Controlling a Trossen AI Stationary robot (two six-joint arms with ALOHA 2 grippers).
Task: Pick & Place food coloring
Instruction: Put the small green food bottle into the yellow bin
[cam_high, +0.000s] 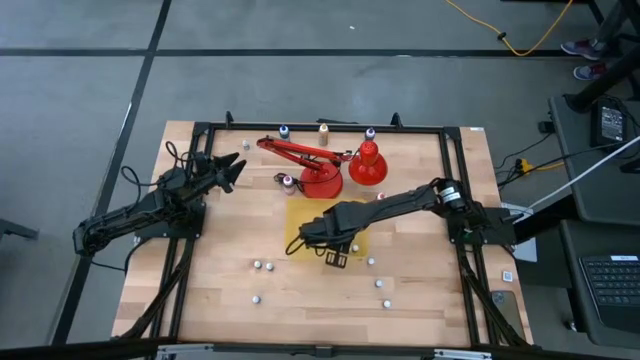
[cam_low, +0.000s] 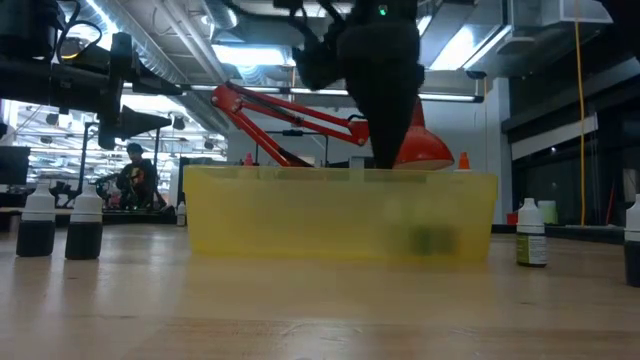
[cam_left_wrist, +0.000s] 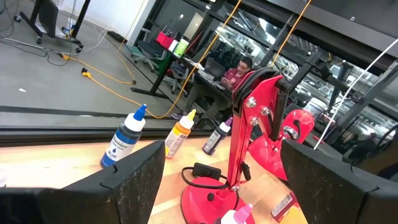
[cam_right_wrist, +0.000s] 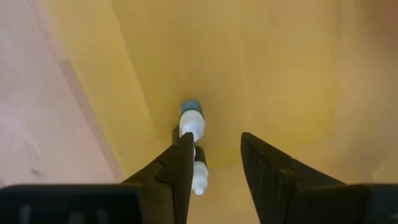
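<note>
My right gripper is open and points down into the yellow tray, well above its floor; it also shows in the high view and the low view. One tiny food coloring bottle with a white cap lies on its side on the tray floor, partly hidden behind one finger. Other tiny bottles stand on the table: several near the front and three at the far edge. My left gripper is open and empty, held above the table's far left.
A big red desk lamp stands just behind the tray, its shade to the right. A pink-capped bottle stands by the lamp's base. Two dark bottles stand left of the tray in the low view. Bare wood lies to the front left.
</note>
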